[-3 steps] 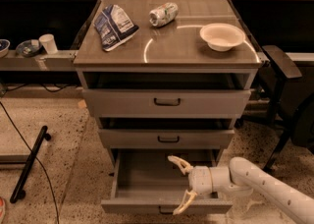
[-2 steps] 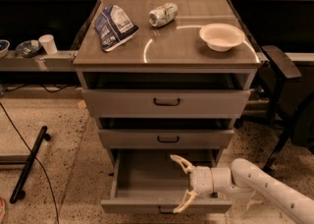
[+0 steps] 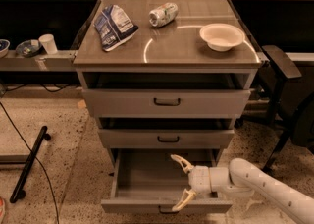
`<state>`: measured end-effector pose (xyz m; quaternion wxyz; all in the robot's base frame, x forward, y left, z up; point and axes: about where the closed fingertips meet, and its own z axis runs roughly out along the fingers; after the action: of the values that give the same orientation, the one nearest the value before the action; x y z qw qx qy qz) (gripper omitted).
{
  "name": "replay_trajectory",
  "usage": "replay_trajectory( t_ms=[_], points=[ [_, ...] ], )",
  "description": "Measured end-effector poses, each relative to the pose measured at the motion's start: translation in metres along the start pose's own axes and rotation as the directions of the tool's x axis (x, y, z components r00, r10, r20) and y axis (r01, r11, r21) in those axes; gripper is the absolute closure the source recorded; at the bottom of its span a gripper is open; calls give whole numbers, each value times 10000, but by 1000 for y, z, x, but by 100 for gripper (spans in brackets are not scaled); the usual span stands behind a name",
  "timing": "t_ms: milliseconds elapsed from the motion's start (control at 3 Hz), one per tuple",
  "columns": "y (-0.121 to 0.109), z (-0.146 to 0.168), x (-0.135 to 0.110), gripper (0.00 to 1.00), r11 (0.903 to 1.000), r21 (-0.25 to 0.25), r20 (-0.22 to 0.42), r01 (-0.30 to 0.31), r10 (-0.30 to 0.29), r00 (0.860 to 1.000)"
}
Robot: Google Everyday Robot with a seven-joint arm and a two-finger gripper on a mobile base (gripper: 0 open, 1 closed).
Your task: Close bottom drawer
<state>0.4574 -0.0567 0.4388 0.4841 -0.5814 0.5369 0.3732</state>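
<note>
The bottom drawer (image 3: 147, 204) is pulled far out of the grey cabinet; its inside looks empty and its front panel sits at the lower edge of the view. My gripper (image 3: 179, 183) comes in from the lower right on a white arm. It is open, with pale curved fingers (image 3: 180, 162) spread over the right part of the drawer's inside, just behind the front panel. It holds nothing. The middle drawer (image 3: 167, 138) and the top drawer (image 3: 167, 102) above it stand slightly out.
On the cabinet top (image 3: 167, 51) lie a blue-white bag (image 3: 114, 25), a crushed can (image 3: 163, 14) and a white bowl (image 3: 222, 36). A dark chair (image 3: 289, 100) stands to the right. A black bar (image 3: 30, 164) and a cable lie on the floor at left.
The gripper has shifted very slightly to the right and stayed open over the drawer. The drawer has not visibly moved.
</note>
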Motion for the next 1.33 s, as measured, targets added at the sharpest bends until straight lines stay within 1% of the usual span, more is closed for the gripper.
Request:
replay_trajectory(
  t_ms=[333,667,1000,1333],
  points=[
    [-7,3,59,0,9998,-84,-2192,191,-204,9755],
    [2,-17,141,23,9996,-286,-3673,-6,-100,9301],
    [22,-28,178,48,9963,-822,-3611,-256,-58,9325],
    [43,-38,202,71,9852,-1517,-3495,-794,217,9367]
  ],
)
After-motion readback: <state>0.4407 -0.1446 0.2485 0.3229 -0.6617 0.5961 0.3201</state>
